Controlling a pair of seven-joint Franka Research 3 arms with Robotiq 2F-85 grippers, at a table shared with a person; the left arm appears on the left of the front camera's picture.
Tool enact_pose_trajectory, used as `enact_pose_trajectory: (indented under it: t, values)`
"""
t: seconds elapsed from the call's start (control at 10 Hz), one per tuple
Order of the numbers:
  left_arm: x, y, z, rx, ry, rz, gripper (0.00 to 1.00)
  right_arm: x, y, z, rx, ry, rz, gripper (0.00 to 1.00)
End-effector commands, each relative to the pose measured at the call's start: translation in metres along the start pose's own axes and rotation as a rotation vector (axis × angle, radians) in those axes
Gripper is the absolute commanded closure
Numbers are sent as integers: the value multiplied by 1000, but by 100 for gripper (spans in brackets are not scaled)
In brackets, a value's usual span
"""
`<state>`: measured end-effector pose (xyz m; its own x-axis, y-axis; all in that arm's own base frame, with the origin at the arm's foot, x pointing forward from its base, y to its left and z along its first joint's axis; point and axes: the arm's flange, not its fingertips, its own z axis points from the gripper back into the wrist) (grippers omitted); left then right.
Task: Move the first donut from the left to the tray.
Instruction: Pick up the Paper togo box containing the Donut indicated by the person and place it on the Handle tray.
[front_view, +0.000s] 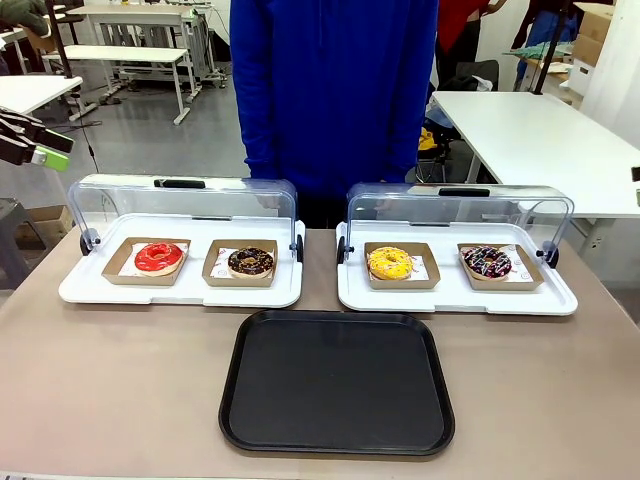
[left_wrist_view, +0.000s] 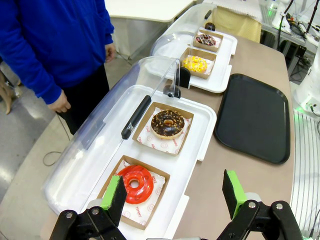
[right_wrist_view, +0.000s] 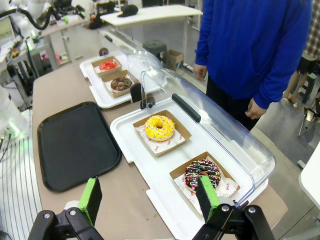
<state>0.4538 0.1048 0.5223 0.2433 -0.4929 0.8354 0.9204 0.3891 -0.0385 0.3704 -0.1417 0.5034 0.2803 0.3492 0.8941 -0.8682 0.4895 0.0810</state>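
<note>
Wrist views reveal left claw (left_wrist_view: 174, 176) gaping, facing red donut (left_wrist_view: 135, 184), right claw (right_wrist_view: 147, 178) likewise gaping, facing sprinkled chocolate donut.

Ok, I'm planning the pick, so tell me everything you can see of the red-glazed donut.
The red-glazed ring donut is glossy and bright red, with an open centre hole. It lies flat on printed white paper in a shallow brown cardboard holder, at the left end of the left white tray, whose clear lid is raised. Nothing else touches it; the chocolate donut sits apart beside it.
</note>
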Motion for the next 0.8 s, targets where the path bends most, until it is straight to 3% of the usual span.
enact_pose_trajectory:
  t: [0.0, 0.7]
  values:
    - [1, 0, -1, -6, -15, -5, 0, 2, -3, -1, -2, -27, 27, 0]
    - [1, 0, -1, -6, -15, -5, 0, 2, -3, -1, -2, -27, 27, 0]
